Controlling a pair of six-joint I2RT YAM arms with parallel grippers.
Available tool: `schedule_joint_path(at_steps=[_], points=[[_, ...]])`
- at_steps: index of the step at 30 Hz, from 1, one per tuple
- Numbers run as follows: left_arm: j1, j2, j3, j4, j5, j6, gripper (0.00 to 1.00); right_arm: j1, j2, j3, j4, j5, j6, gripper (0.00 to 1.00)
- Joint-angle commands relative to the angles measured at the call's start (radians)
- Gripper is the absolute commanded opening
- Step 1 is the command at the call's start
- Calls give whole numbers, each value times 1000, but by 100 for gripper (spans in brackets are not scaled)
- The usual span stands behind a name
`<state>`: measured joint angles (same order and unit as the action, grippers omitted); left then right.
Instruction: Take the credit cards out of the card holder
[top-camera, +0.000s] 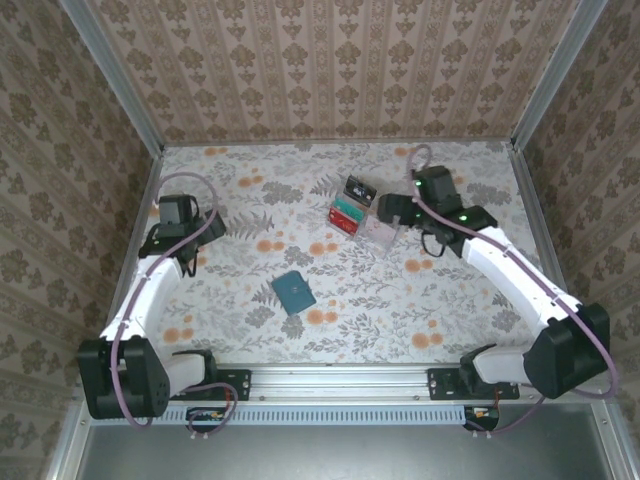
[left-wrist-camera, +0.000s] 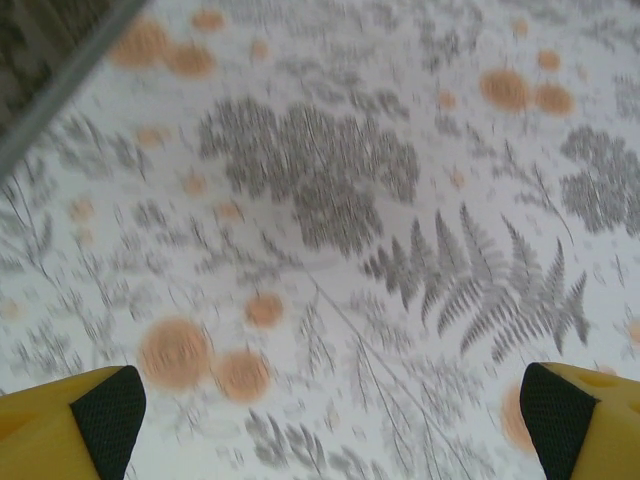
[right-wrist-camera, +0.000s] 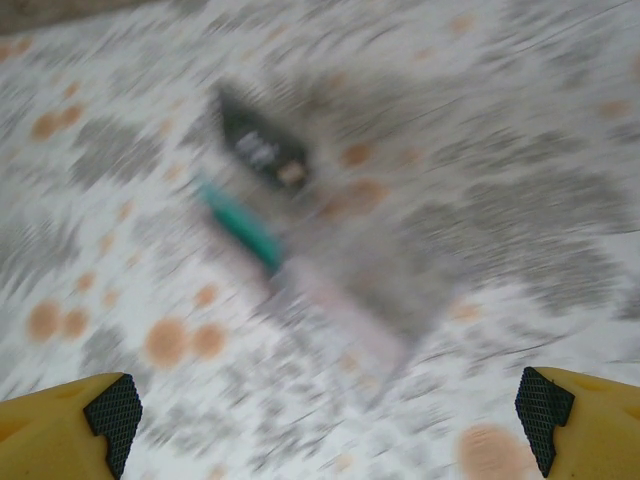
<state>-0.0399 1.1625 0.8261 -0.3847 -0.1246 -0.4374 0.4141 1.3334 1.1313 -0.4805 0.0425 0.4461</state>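
Top external view: big flat table (top-camera: 250, 330) with a smooth top printed in grey ferns and orange flowers. Papered walls (top-camera: 320, 70) with brown flower stripes on three sides, and shiny metal rails (top-camera: 115, 80) at the corners. Two white and black arms: left arm (top-camera: 150, 290) bent up along the left side, right arm (top-camera: 510, 265) reaching in to the far middle.

Clear plastic box (top-camera: 378, 234), small and square with a pink tint, just beside the end of the right arm. Contents too small to tell. Just beside the box, on its far left, a red and green flat piece (top-camera: 346, 215), then a dark flat piece (top-camera: 358, 188) with tiny pale marks, too small to read. Both too small to name for sure.

Card holder (top-camera: 293, 292), teal and flat, a little rectangle with round corners. Lying shut near the middle of the table, between the two arms, well apart from the box and from both grippers.

Left wrist view: left gripper (left-wrist-camera: 332, 415) spread wide, yellow fingers (left-wrist-camera: 40, 430) with black bumpy pads (left-wrist-camera: 105, 415), hanging over bare table, nothing held. Right wrist view: right gripper (right-wrist-camera: 328, 418) spread wide too, nothing held, over the blurry dark piece, a green strip and the pale box.
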Motion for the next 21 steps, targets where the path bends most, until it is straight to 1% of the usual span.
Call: schedule_joint_path(at_steps=[1, 5, 7, 9, 12, 14, 16, 21], points=[[-12, -61, -21, -128, 121, -125, 100, 102, 82, 31, -64, -124, 73, 100], [-38, -109, -83, -106, 236, -201, 100, 229, 202, 30, 45, -207, 110, 100], [-61, -114, -103, -102, 288, -235, 99, 294, 285, 66, 40, -234, 111, 100], [-88, -108, -104, -126, 306, -255, 98, 343, 357, 102, 24, -254, 103, 100], [-151, -93, -117, -143, 328, -291, 96, 405, 432, 136, 16, -260, 92, 98], [-192, -80, -129, -154, 345, -324, 92, 422, 476, 157, 2, -264, 88, 94], [-237, -69, -164, -141, 349, -386, 86, 426, 512, 168, 7, -289, 92, 90], [-345, -72, -294, 46, 397, -536, 76, 427, 561, 190, 34, -293, 102, 85]])
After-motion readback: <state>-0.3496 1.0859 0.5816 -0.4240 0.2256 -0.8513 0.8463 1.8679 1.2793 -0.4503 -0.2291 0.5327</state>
